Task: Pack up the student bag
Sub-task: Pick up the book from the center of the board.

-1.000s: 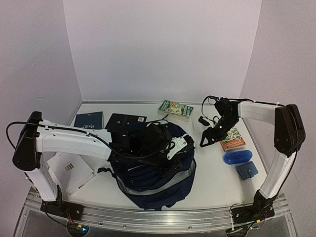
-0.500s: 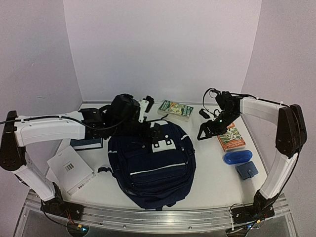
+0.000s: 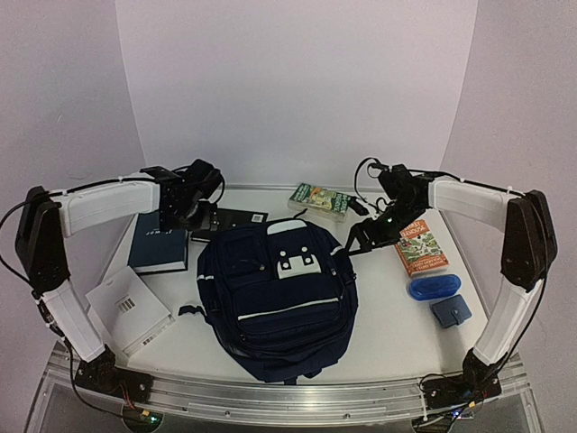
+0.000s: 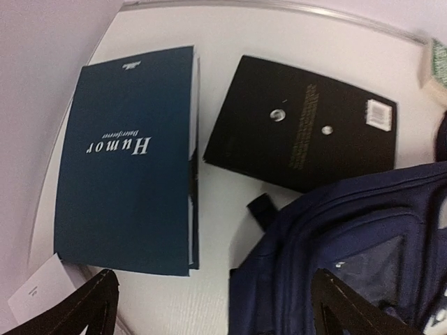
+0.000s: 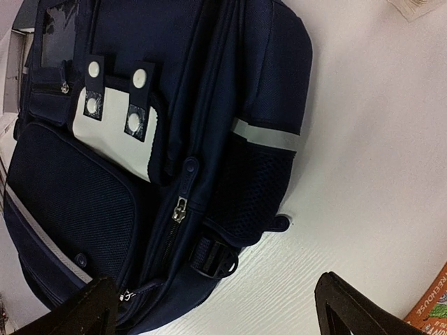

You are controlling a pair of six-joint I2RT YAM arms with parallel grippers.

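The student bag (image 3: 275, 298), a navy backpack with white stripes and a white dotted patch, lies flat and face up in the middle of the table. It looks shut but is still unzipped. My left gripper (image 3: 185, 216) is open and empty, hovering at the bag's far left corner, above the gap between a blue book and a black book; in its wrist view (image 4: 213, 283) the bag's edge (image 4: 349, 230) is at lower right. My right gripper (image 3: 356, 236) is open and empty, just off the bag's far right side; its wrist view (image 5: 213, 283) shows the bag's zipper (image 5: 180, 208), patch (image 5: 115, 118) and side buckle.
A blue "Humor" book (image 3: 160, 242) and a black book (image 3: 236, 218) lie far left. A green book (image 3: 322, 199) lies at the back. An orange book (image 3: 422, 248), a blue case (image 3: 434, 288) and a small blue pouch (image 3: 450, 310) lie right. A white box (image 3: 129, 307) lies near left.
My left arm has come off the bag and swung back to the far left. The bag has settled flat and face up. My right gripper has shifted slightly left toward the bag.
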